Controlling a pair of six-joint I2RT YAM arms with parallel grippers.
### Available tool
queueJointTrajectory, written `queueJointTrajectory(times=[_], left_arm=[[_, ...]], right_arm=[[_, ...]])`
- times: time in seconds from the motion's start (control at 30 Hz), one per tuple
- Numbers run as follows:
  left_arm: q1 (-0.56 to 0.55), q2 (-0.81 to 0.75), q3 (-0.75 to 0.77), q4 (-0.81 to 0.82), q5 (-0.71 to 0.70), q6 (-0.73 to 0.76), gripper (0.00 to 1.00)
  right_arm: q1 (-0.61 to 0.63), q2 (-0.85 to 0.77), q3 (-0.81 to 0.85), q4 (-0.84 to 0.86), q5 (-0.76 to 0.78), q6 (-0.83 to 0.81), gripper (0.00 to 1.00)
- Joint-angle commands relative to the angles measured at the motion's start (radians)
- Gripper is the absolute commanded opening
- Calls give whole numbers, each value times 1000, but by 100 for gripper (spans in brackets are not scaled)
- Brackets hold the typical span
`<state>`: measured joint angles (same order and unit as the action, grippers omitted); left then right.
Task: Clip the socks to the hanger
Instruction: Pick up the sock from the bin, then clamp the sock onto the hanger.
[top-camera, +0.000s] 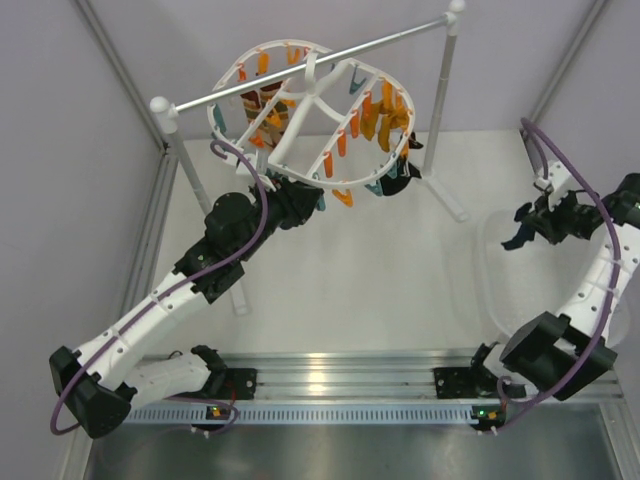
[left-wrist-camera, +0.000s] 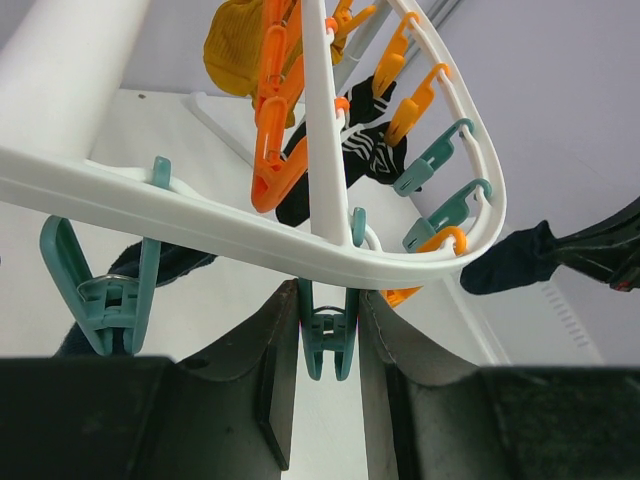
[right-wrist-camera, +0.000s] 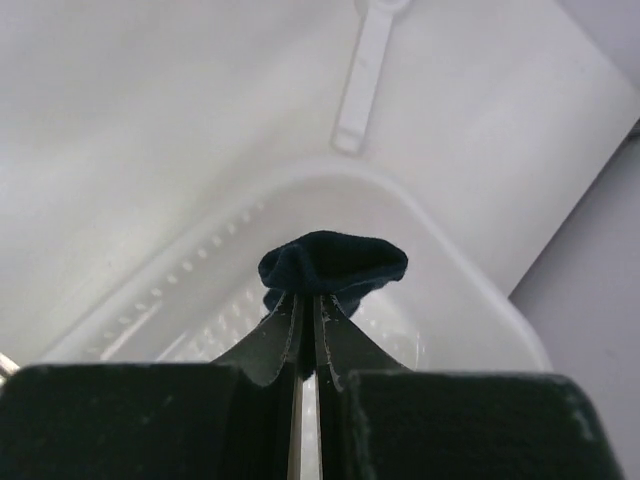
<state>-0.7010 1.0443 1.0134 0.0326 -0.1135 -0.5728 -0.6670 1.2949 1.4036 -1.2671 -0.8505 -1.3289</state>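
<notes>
Our left end effector (left-wrist-camera: 330, 318) pinches a teal clip (left-wrist-camera: 328, 350) on the hanger (left-wrist-camera: 200, 215); our right end effector (right-wrist-camera: 307, 305) clenches 1 sock (right-wrist-camera: 335, 260).

L gripper (left-wrist-camera: 328, 325): in top view, tips hidden under hanger (top-camera: 300, 160) ring.
teal clip (left-wrist-camera: 328, 352): pinched between L fingers (left-wrist-camera: 275, 370); upper end hidden behind ring.
sock (right-wrist-camera: 335, 262): lower part hidden inside R gripper (right-wrist-camera: 307, 325); too small to tell in top view.
2nd dark sock (left-wrist-camera: 170, 265): lower left, mostly behind ring, blurred.
mustard sock (left-wrist-camera: 235, 45): cut by top edge.
basket (right-wrist-camera: 480, 290): cut by frame's lower right.
stand foot (right-wrist-camera: 365, 70): cut by top edge.
</notes>
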Motion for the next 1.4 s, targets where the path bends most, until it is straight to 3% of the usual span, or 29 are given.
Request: queueJointTrajectory(times=[0.0, 0.1, 0.13, 0.17, 0.2, 0.23, 0.27, 0.33, 0.4, 0.6, 0.8, 1.0, 1.37], left_arm=[[15, -20, 34, 47, -26, 2, 0], [17, -20, 30, 59, -18, -9, 0], [17, -18, 30, 61, -17, -9, 0], [17, -18, 27, 62, -14, -10, 0], [15, -21, 22, 66, -15, -12, 0], [17, -21, 21, 72, -15, -15, 0], [17, -23, 16, 73, -11, -21, 0], [15, -23, 11, 78, -5, -28, 0], [15, -21, 7, 81, 1, -35, 0], [17, -20, -6, 99, 18, -52, 0], [17, -17, -21, 110, 29, -75, 0], [15, -7, -19, 116, 35, -88, 0], [15, -3, -38, 133, 40, -96, 0]], right_arm=[[56, -68, 72, -219, -326, -23, 0], [175, -155, 23, -96, -445, 97, 0], [217, -190, -50, 5, -459, 304, 0], [263, -275, -102, 319, -438, 458, 0], [358, -326, -246, 527, -400, 634, 0], [401, -382, -327, 736, -350, 964, 0], [437, -472, -398, 1031, -272, 1059, 0], [573, -516, -515, 1167, -190, 1140, 0], [749, -507, -537, 1190, -52, 1125, 0], [1053, -405, -543, 1259, 189, 1113, 0], [1217, -307, -531, 1377, 335, 1163, 0], [1322, -244, -519, 1470, 401, 1191, 0], [1383, -172, -477, 1516, 418, 1212, 0]])
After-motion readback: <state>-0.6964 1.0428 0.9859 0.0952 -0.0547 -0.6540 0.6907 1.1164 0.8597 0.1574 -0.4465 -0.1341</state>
